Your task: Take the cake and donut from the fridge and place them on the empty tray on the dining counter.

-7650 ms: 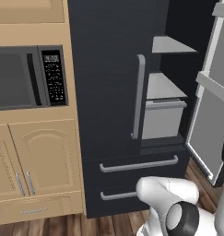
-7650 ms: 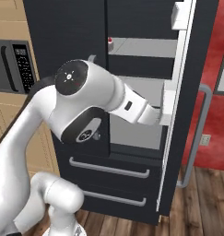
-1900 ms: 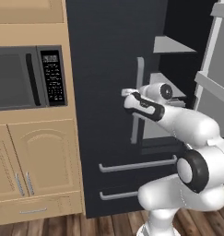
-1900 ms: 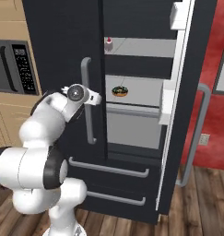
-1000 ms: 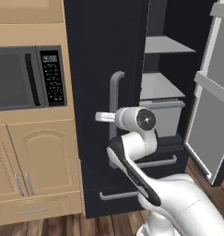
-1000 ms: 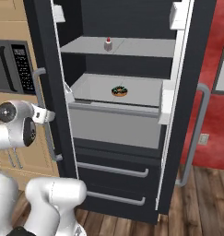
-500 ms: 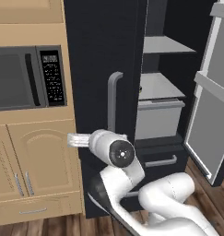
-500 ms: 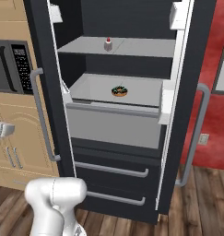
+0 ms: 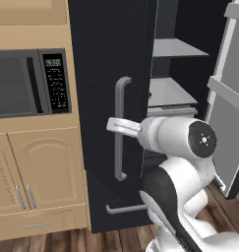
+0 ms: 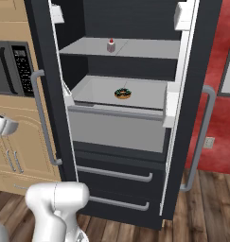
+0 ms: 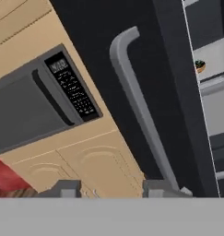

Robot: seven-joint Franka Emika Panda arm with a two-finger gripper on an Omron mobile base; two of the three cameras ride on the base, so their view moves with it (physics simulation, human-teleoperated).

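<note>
Fingertips (image 11: pixel 67 188) of the gripper (image 11: pixel 111 190) stand apart at the bottom of the hand view, with nothing between them; the right-hand one sits just beside the lower end of the left door's grey bar handle (image 11: pixel 141 110). From the left base camera the white arm bends up in front of the fridge (image 9: pixel 108 74), and its hand reaches leftwards across that handle (image 9: pixel 120 129), level with its middle. Whether anything touches the bar I can't tell.

Beside the fridge's left door, set in tan cabinets (image 9: pixel 35 172), is a grey microwave (image 9: pixel 27 81) with a dark keypad panel.

Both fridge doors hang open. Inside, seen from the right base camera, the donut (image 10: pixel 122 93) lies on the light grey lower shelf (image 10: pixel 149 94), roughly at its centre, above a grey drawer front. In the hand view it peeks out as a small dark-topped ring (image 11: pixel 199 66) past the door edge. Further back and higher, the cake (image 10: pixel 111 45) sits on the upper shelf (image 10: pixel 149 48), a tiny white piece with a red top. A red wall (image 10: pixel 223 113) stands right of the fridge.
</note>
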